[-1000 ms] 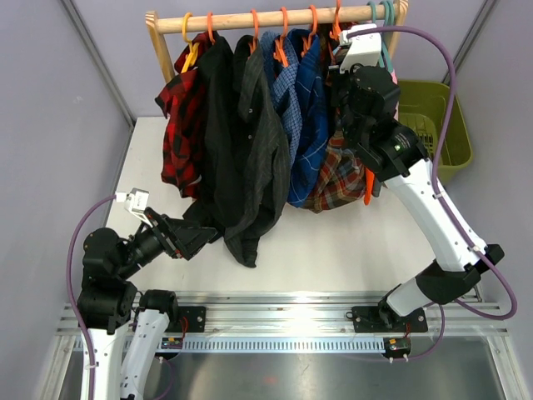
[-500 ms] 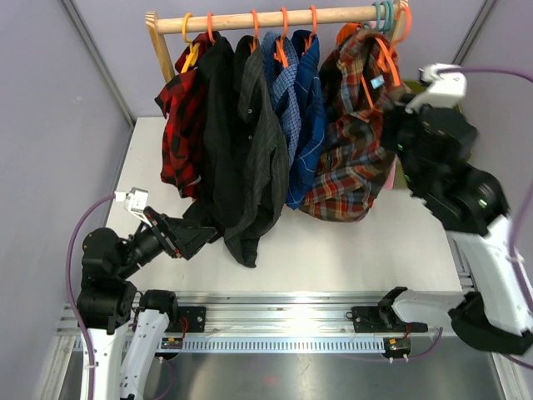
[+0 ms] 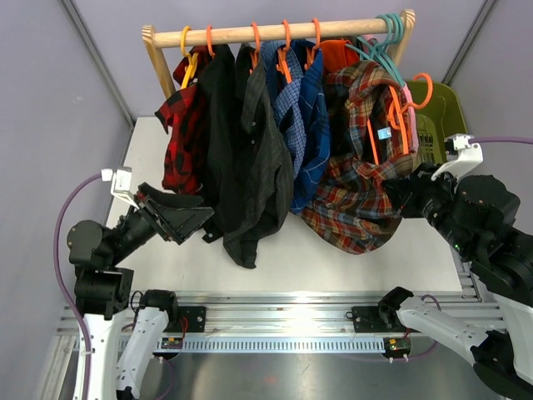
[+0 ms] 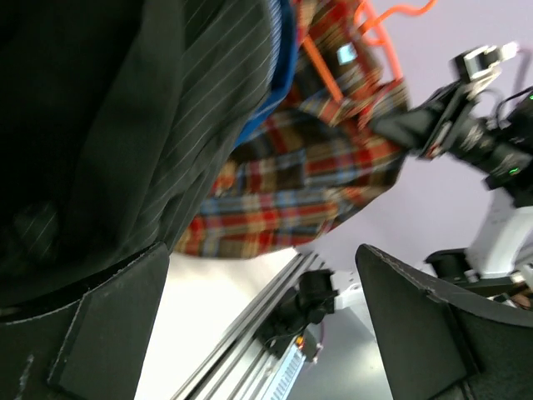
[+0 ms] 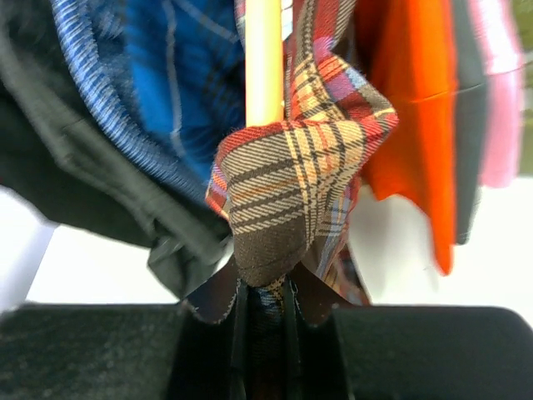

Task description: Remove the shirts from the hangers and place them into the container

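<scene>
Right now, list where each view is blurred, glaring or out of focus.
Top external: evenly lit and sharp, with glare on the metal rail by the arm bases. Left wrist: the open left gripper is dark and shadowed, the brown-red-teal plaid shirt clearer. Right wrist: that shirt's pinched fold is crisp; the pink shirt at the edge is blurred.

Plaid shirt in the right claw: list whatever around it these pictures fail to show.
Container, top view: inside partly hidden behind the plaid shirt and orange hanger.
Right claw, top view: tips buried in the cloth; only the right wrist view shows the pinch.
Pink shirt, right wrist view: blurred, cut off by the top edge.
The orange hanger, all views: folds hide how far it sits in the shirt.
</scene>
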Controlling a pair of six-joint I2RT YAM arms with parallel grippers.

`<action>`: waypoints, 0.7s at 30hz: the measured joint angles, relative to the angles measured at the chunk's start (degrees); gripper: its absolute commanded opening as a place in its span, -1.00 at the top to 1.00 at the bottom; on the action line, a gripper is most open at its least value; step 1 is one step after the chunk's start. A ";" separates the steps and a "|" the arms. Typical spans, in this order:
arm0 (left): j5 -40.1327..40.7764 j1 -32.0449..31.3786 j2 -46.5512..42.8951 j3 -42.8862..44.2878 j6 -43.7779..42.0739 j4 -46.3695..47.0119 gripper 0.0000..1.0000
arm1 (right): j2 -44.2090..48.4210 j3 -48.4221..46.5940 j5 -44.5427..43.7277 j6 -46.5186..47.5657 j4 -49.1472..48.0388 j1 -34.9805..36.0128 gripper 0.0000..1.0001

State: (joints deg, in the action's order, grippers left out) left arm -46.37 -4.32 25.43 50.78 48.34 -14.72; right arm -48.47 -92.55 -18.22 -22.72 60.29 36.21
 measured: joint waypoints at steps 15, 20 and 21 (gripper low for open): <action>0.02 -4.98 7.06 4.22 1.07 5.05 -0.98 | -0.55 -1.22 4.35 3.96 0.61 0.00 1.00; 0.31 -5.14 7.19 4.22 -0.35 4.07 -0.98 | 0.28 -3.15 11.87 8.83 0.66 0.00 1.00; 0.33 -5.14 7.34 4.22 -0.55 4.04 -0.98 | 0.20 -4.31 12.90 9.49 0.76 0.00 1.00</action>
State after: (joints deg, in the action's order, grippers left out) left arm -46.04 -9.45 32.77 55.00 47.79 -10.68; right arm -48.27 -96.86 -5.32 -13.23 61.06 36.21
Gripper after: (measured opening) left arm 0.987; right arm 0.191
